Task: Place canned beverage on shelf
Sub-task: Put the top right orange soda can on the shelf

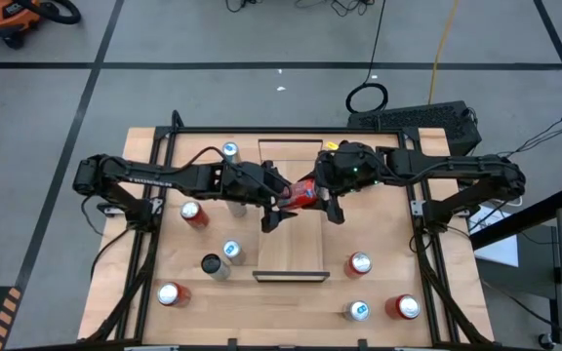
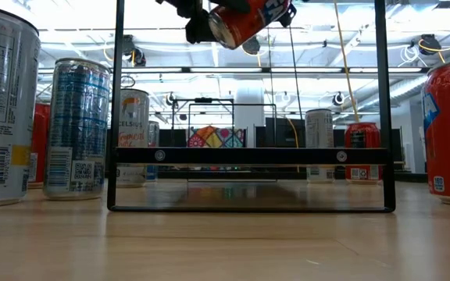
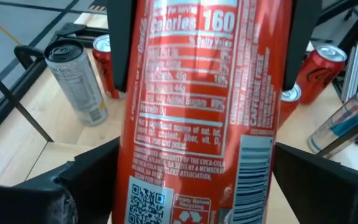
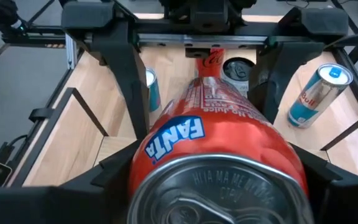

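A red Fanta can hangs high over the middle of the shelf, a narrow light-wood board on the table. It is tilted, its top end higher and toward the table's right. My right gripper is shut on it. My left gripper is open; its fingers stand on either side of the can's bottom end, and I cannot tell whether they touch it. The low view shows the can near the top of the picture, far above the tabletop. My right gripper pinches the can's side wall near its top end between its two fingers. The fingers come from the table's right, slanting down, and lie along the can. The can is lifted clear, tilted, its bottom end toward my left gripper.
Other cans stand around the shelf: a red one, silver ones, a black one and a red one to the left; red ones and a blue-topped one to the right. Black rails frame the table.
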Available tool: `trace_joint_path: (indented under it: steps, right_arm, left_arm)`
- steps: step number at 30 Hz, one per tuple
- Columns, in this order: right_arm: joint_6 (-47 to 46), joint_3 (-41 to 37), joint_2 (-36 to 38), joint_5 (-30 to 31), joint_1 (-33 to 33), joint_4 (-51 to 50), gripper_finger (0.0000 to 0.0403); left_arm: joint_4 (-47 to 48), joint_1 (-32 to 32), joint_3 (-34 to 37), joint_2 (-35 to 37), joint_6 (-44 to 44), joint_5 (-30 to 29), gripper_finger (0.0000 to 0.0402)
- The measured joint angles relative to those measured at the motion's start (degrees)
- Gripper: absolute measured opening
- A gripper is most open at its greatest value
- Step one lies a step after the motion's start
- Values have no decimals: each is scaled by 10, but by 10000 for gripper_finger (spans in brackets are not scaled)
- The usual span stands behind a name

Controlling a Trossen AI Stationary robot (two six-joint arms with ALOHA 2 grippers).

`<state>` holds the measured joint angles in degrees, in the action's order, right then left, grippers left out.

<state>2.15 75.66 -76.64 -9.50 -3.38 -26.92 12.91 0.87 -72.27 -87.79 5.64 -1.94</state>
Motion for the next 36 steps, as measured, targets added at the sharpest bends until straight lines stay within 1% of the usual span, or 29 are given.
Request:
trace_joint_path:
  steps: [4, 8, 11, 21, 24, 31, 33, 36]
  right_arm:
    - [-8, 0, 0, -13, 0, -3, 267]
    - [-11, 0, 0, -15, 0, -3, 267]
    - [-13, 0, 0, -15, 0, -3, 267]
    - [-17, 0, 0, -15, 0, -3, 272]
    - [-30, 0, 3, -16, 0, -3, 293]
    - [-73, 0, 17, -10, 1, 7, 365]
    - [-83, 0, 31, -10, 1, 5, 379]
    - [-109, 0, 54, -12, 1, 11, 389]
  left_arm:
    - [0, 0, 0, 0, 0, 0, 355]
    - [3, 1, 0, 0, -3, -1, 319]
    - [3, 1, 0, 0, -5, -1, 300]
    - [0, 1, 0, 0, -4, -1, 290]
    - [-10, 4, 1, 0, -4, -1, 290]
    - [-42, 14, 1, 0, 4, -6, 289]
    - [-58, 19, 1, 0, 6, -6, 289]
    - [-73, 22, 1, 6, 16, -6, 289]
